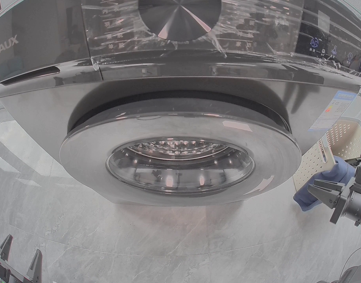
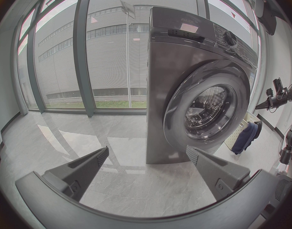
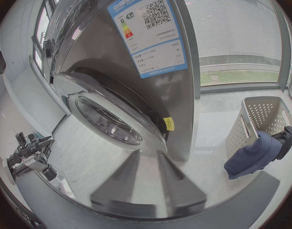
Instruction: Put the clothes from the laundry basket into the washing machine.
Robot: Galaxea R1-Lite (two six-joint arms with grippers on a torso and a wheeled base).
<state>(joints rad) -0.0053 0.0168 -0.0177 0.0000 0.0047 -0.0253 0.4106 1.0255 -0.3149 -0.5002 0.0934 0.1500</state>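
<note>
I am looking at a grey washer (image 1: pixel 180 99) filling the middle of the head view, with its round glass door (image 1: pixel 180 166) seemingly shut and facing me. The basket (image 3: pixel 263 112), pale and perforated, stands on the floor just right of the washer.

A blue garment (image 3: pixel 254 156) hangs over the basket's near rim, soft and folded, with its lower end sagging outside the wall. A darker piece (image 3: pixel 287 140) lies touching it at the rim. I cannot tell what else is inside the basket.

My right gripper (image 1: pixel 320 203) is at the right edge, well above the blue garment. Its fingers are a little apart and hold nothing. My left gripper (image 2: pixel 146 150) sits low at near left, well apart from the washer. Its fingers are spread wide and hold nothing.

I judge nothing is loaded yet. With the door apparently shut, I would want it open before carrying cloth across, and the left arm is free for that. For the pick, I would close the right gripper on the thick fold atop the rim, not the dangling end, so the garment lifts in one bunch. I would raise it straight up first, so it does not drag the light basket over.
</note>
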